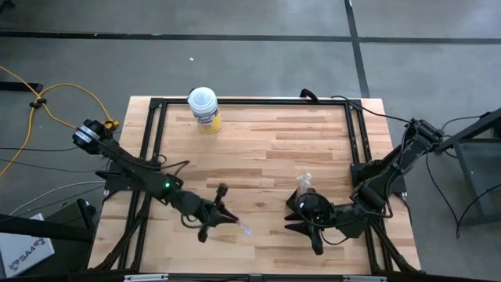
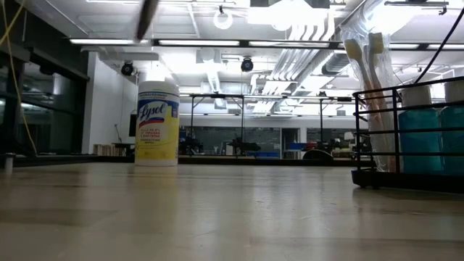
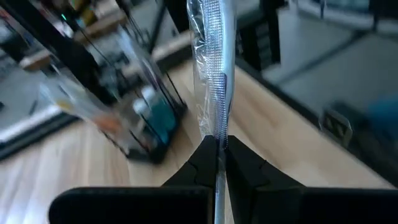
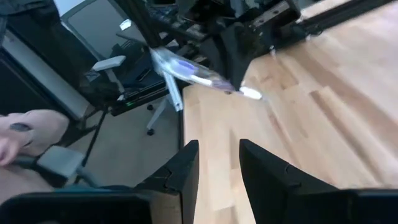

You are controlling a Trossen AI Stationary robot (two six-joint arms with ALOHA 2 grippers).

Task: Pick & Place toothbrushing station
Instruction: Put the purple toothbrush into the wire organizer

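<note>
The toothbrushing station (image 1: 313, 205), a black wire holder with wrapped brushes and blue cups, sits near the table's right front, just beside the right gripper (image 1: 296, 218). On the left, the left gripper (image 1: 221, 216) is clamped on a wrapped toothbrush (image 3: 211, 68). On the right, the fingers stand apart; from above they may straddle the holder, though that is hard to tell. Best carry the brush upright and lower it slowly into the holder.
</note>
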